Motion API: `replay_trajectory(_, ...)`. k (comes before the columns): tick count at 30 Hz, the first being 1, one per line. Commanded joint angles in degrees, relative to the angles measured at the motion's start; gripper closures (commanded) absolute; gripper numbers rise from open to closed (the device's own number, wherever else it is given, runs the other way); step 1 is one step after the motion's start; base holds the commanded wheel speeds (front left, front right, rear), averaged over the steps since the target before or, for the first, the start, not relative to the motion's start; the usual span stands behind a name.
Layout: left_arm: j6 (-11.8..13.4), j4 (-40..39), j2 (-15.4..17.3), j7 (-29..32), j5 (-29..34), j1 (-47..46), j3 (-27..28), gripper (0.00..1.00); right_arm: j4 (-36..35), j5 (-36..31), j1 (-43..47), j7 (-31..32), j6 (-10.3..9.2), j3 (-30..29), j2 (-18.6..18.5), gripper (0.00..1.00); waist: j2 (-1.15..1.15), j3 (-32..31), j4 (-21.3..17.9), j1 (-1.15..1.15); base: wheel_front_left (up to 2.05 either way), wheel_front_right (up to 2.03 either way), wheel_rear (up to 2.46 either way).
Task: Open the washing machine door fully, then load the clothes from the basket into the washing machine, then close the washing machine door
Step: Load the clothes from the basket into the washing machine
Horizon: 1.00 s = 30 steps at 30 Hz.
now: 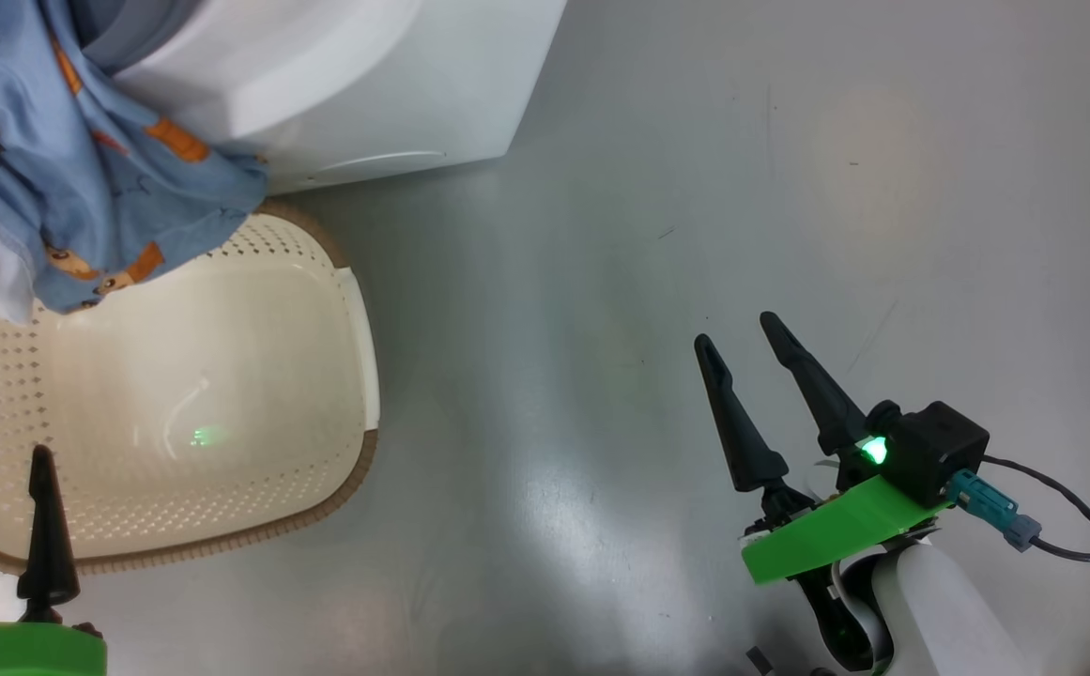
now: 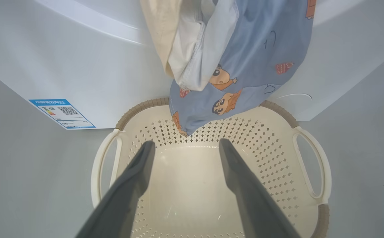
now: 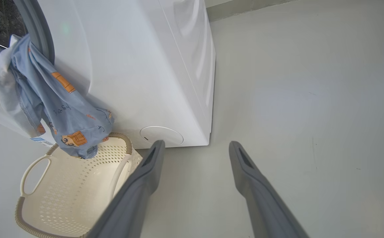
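Observation:
The light-blue clothes (image 1: 84, 169) with orange prints and white lining hang out of the washing machine (image 1: 366, 84) opening, down its white front. Their lower end dangles just over the far rim of the cream basket (image 1: 357, 310). In the left wrist view the clothes (image 2: 251, 49) droop above the basket (image 2: 139, 107), whose bare bottom shows between the fingers of my open left gripper (image 2: 187, 142). My right gripper (image 1: 735, 329) is open over bare floor, right of the basket. From the right wrist, the clothes (image 3: 63, 109) hang from the grey-ringed opening (image 3: 36, 26). The washing machine door is out of view.
Grey floor (image 1: 695, 188) stretches to the right of the machine and the basket. A blue energy sticker (image 2: 61, 113) sits low on the machine's front. A round service cover (image 3: 161, 135) is at its lower corner. A cable (image 1: 1089, 535) trails from my right wrist.

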Motion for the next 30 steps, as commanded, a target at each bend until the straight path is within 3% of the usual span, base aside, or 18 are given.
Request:
replay_trajectory(1, -0.3, -0.6, 0.6, -0.3, 0.8, 1.6, 2.3, 0.0, -0.9, -0.2, 1.2, -0.3, 0.1, 1.4, 0.1, 0.0, 0.0, -0.1, 0.0, 0.0, 0.0, 0.0, 0.0)
replay_trajectory(17, -0.8, -0.6, 0.1, -0.3, 1.8, 0.9, 2.3, 0.0, -0.7, 0.0, 1.4, -0.3, 0.1, 1.4, 0.1, 0.0, 0.0, -0.7, -0.1, 0.0, 0.0, 0.0, 0.0)
replay_trajectory(30, -1.2, 0.1, 1.7, -0.3, 1.7, -8.6, 0.5, 0.0, -1.0, 0.3, 1.3, -0.3, 0.1, 1.8, 0.1, 0.0, 0.0, -0.6, -1.1, 0.0, 0.0, 0.0, 0.0)
